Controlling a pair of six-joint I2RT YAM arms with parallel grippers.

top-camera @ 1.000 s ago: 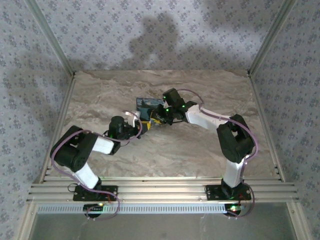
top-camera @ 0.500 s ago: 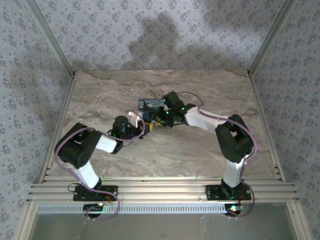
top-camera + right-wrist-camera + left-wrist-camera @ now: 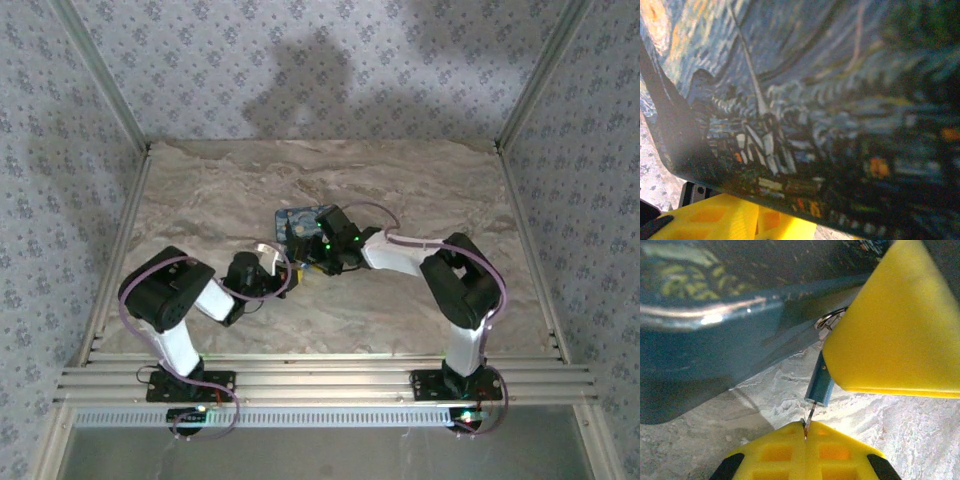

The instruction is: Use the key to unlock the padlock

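In the left wrist view my left gripper [image 3: 805,432] is shut on the key [image 3: 810,417], a thin metal strip seen edge-on. The key runs into the end of a small blue padlock [image 3: 819,387] with a silver ring [image 3: 827,320] at its far end. A broad yellow finger [image 3: 895,325] of the right gripper covers the padlock's upper right side. From above, the left gripper [image 3: 288,270] and right gripper [image 3: 310,254] meet tip to tip mid-table. The right jaws stand about half open.
A dark blue box [image 3: 298,216] printed with a starry night painting lies just behind the grippers, close in the left wrist view [image 3: 715,340] and the right wrist view [image 3: 815,100]. The marble tabletop [image 3: 420,190] is walled on three sides.
Both grippers have moved together toward the near edge, and the box has come with them. The left arm has folded in closer to its base.
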